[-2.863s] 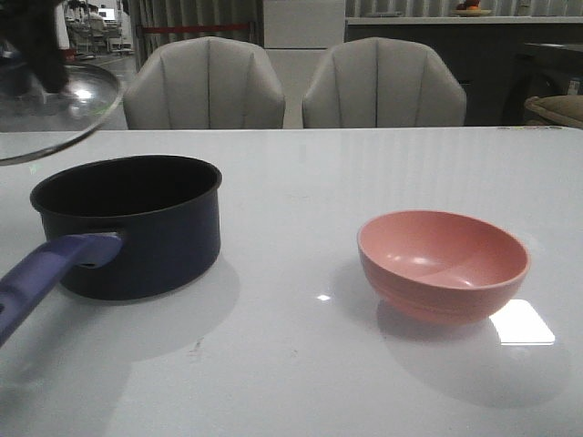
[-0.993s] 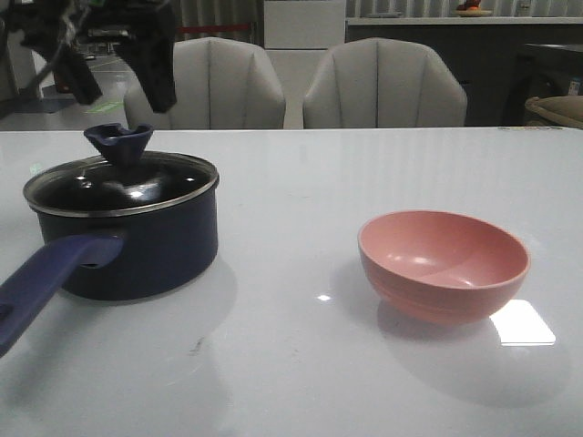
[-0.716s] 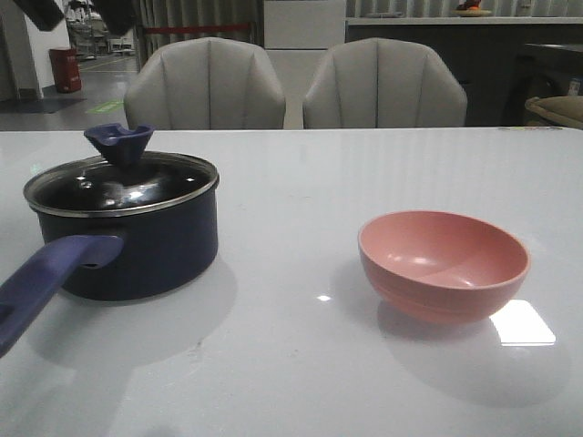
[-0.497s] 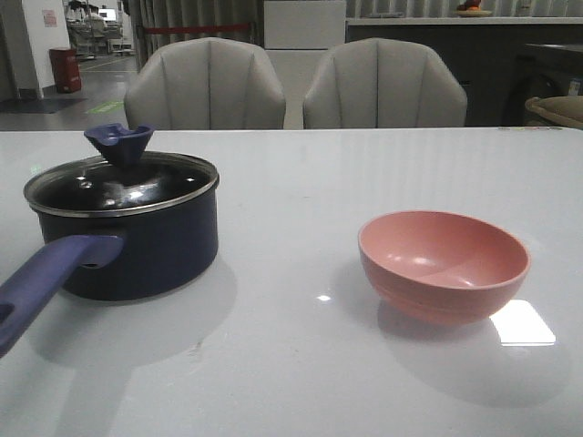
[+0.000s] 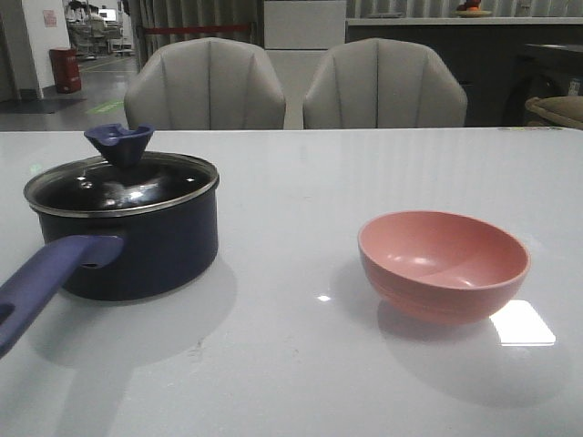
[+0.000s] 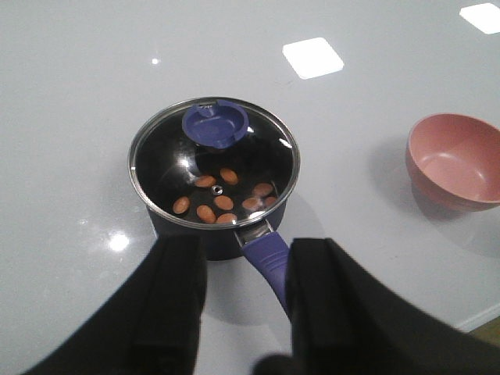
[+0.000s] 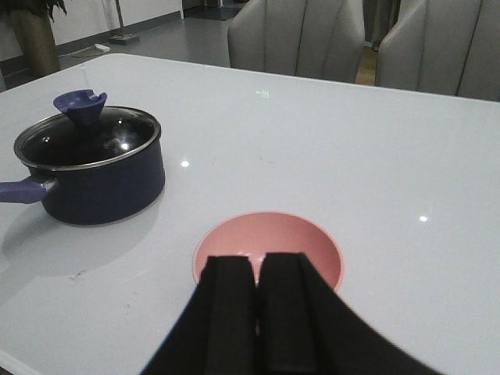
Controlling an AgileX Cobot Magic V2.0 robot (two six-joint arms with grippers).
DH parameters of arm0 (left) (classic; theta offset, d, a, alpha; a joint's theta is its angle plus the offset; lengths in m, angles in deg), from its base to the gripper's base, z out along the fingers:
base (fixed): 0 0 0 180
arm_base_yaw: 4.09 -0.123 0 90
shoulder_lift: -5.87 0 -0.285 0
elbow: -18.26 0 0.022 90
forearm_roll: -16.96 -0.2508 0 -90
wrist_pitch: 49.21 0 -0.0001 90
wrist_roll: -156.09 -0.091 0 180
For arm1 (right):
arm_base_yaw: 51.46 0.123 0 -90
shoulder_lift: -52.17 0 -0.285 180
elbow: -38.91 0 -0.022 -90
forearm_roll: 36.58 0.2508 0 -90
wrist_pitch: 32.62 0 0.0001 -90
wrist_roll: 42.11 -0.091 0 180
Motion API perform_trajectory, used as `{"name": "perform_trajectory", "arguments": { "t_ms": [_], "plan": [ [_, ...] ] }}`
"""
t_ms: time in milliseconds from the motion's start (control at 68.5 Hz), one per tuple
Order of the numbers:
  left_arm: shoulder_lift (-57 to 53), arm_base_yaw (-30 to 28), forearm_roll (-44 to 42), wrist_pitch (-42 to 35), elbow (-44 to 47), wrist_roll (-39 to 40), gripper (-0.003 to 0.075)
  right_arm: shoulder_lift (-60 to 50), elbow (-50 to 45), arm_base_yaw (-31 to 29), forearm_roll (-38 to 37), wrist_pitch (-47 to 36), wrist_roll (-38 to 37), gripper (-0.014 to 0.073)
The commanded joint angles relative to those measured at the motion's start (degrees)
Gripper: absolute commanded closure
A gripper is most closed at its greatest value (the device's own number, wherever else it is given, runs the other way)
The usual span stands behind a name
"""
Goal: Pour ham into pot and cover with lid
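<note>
The dark navy round saucepan (image 5: 137, 241) with its long purple-blue straight handle (image 5: 41, 278) stands on the left side of the glossy white desk (image 5: 301, 364), the handle pointing toward the near edge. The round clear glass lid with a metal rim (image 5: 121, 185) sits flat on the saucepan, its dark blue flared knob (image 5: 119, 143) upright on top. Through the glass, the left wrist view shows several small orange-brown ham pieces (image 6: 223, 201) lying on the saucepan's bottom. The empty pink round bowl (image 5: 444, 264) rests on the right of the desk, well apart from the saucepan. The left claw (image 6: 244, 301) hangs above the saucepan's handle with its fingers spread and nothing between them. The right claw (image 7: 257, 312) hovers in front of the pink bowl, fingers pressed together and empty. Two pale grey upholstered chairs (image 5: 296, 84) stand at the far edge.
</note>
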Motion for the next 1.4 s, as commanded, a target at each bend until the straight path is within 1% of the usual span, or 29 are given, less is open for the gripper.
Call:
{"name": "perform_trajectory", "arguments": {
  "t_ms": [0, 146, 292, 424, 1096, 1198, 1271, 1388],
  "plan": [
    [-6.93, 0.46, 0.93, -5.06, 2.51, 0.18, 0.0507, 0.34, 1.52, 0.01, -0.14, -4.14, 0.57, 0.0447],
    [-15.85, 0.46, 0.93, -5.91, 7.56, 0.18, 0.0613, 0.34, 1.52, 0.01, -0.14, -4.14, 0.57, 0.0447],
    [-23.66, 0.46, 0.93, -8.13, 11.86, 0.18, 0.0607, 0.34, 1.52, 0.01, -0.14, -4.14, 0.57, 0.0447],
    [-27.21, 0.46, 0.93, -9.08, 14.71, 0.18, 0.0607, 0.34, 1.52, 0.01, -0.14, -4.14, 0.57, 0.0447],
    [-27.7, 0.35, 0.93, -7.87, 16.39, 0.18, 0.0607, 0.34, 1.52, 0.01, -0.14, -4.14, 0.57, 0.0447],
    [-28.03, -1.04, -2.5, -8.25, 17.46, 0.18, 0.0607, 0.34, 1.52, 0.01, -0.14, -4.14, 0.57, 0.0447],
    [-29.32, -3.27, -3.71, -11.62, 19.53, 0.18, 0.0607, 0.34, 1.52, 0.01, -0.14, -4.14, 0.57, 0.0447],
    [-33.26, -6.83, -4.98, -22.65, 25.76, 0.18, 0.0607, 0.34, 1.52, 0.01, -0.14, -4.14, 0.57, 0.0447]
  ]
}}
